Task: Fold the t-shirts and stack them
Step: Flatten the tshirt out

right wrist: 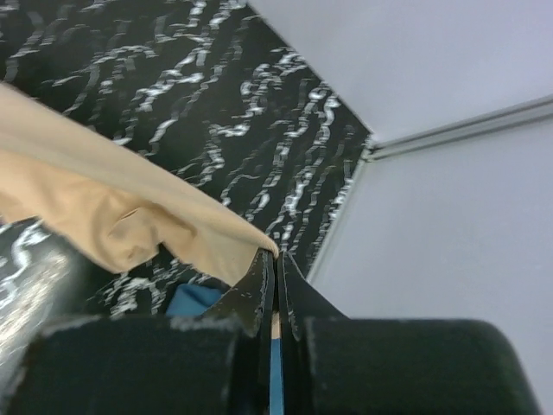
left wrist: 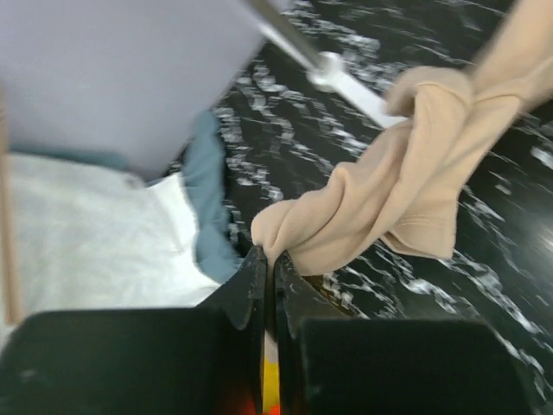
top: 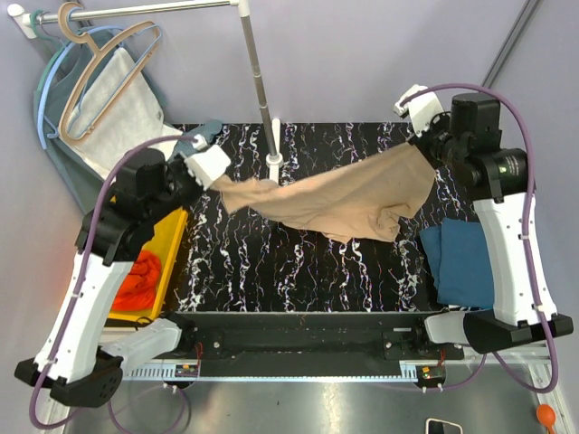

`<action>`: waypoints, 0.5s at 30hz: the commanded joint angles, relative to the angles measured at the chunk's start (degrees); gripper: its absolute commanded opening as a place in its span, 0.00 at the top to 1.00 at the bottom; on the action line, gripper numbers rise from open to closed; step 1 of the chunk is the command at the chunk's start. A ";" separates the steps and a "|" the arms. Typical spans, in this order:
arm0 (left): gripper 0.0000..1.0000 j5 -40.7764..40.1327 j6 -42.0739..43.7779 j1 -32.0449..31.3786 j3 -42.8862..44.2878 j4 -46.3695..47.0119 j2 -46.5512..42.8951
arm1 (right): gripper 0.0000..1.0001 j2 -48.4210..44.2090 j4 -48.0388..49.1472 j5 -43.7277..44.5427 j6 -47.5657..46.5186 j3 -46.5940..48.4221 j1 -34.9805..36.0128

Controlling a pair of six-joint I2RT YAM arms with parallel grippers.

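The beige-tan t-shirt [top: 339, 203] hangs stretched in the air between my two grippers, sagging over the black marbled table. My left gripper [top: 220, 183] is shut on its left corner; the left wrist view shows the bunched cloth [left wrist: 380, 203] pinched at my gripper [left wrist: 270, 258]. My right gripper [top: 425, 145] is shut on the right corner; the right wrist view shows the cloth [right wrist: 130, 212] running off from my gripper [right wrist: 276, 258]. The dark teal-blue t-shirt [top: 461, 262] lies folded at the table's right. The orange-red t-shirt [top: 140, 276] lies in a yellow tray [top: 167, 258] at left.
A metal stand pole [top: 258, 72] with a white base [top: 276, 163] rises at the table's back middle, just behind the hanging shirt. A white cloth and a grey-green garment hang on hangers [top: 109, 81] at the back left. The wall borders the table at right.
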 commanded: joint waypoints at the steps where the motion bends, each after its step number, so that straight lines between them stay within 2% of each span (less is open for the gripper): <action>1: 0.94 14.06 3.14 -1.80 0.94 -14.86 -2.23 | 1.00 -5.20 -7.61 -9.02 2.78 1.06 -0.34; 3: 0.95 14.78 3.32 -2.50 -0.81 -18.91 -2.31 | 1.00 -6.26 -8.83 -10.07 3.48 -0.42 -0.34; 4: 1.00 14.25 3.75 -3.03 -2.82 -19.62 -2.23 | 1.00 -6.96 -9.02 -10.34 3.66 -1.13 -0.34; 7: 1.00 10.57 5.07 -3.29 -8.26 -19.98 -2.67 | 1.00 -8.28 -8.58 -10.43 3.93 -4.47 -0.34; 12: 1.00 1.34 7.18 -3.21 -19.43 -8.84 -2.32 | 1.00 -7.85 -4.89 -8.15 3.40 -11.84 -0.34; 15: 1.00 -4.02 9.20 -3.03 -26.46 -1.80 2.06 | 1.00 -6.35 -1.82 -7.26 2.96 -16.60 -0.34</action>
